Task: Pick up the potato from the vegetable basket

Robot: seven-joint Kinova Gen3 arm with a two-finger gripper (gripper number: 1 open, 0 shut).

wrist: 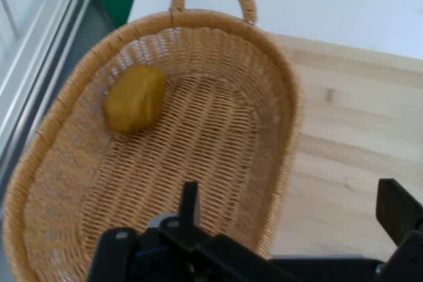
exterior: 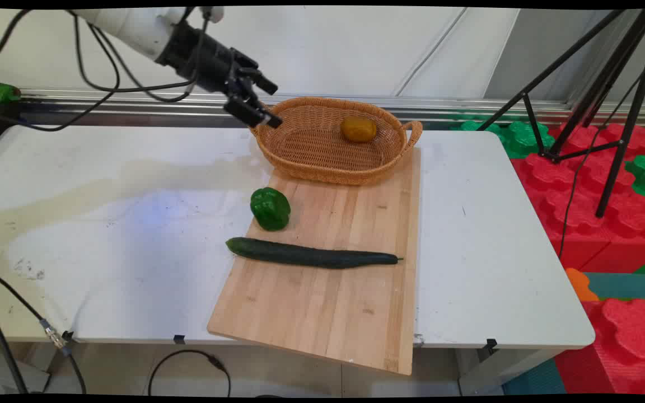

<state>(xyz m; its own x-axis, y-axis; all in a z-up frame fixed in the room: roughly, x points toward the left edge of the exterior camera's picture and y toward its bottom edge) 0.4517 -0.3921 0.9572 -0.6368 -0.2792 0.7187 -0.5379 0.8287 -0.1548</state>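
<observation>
A wooden board [exterior: 333,268] lies nearest, its front corner poking out past the table [exterior: 104,235] edge. A long dark cucumber [exterior: 311,256] lies across it, and a green pepper [exterior: 270,209] sits at its left edge. There is lots of bare table on both sides. At the back of the board sits a woven basket [exterior: 322,162] with a yellow-brown lump [exterior: 358,129] inside. The gripper [exterior: 260,103] hangs over the basket's left rim, fingers [wrist: 396,209] spread wide, holding nothing. A black tripod [exterior: 608,112] stands far right.
</observation>
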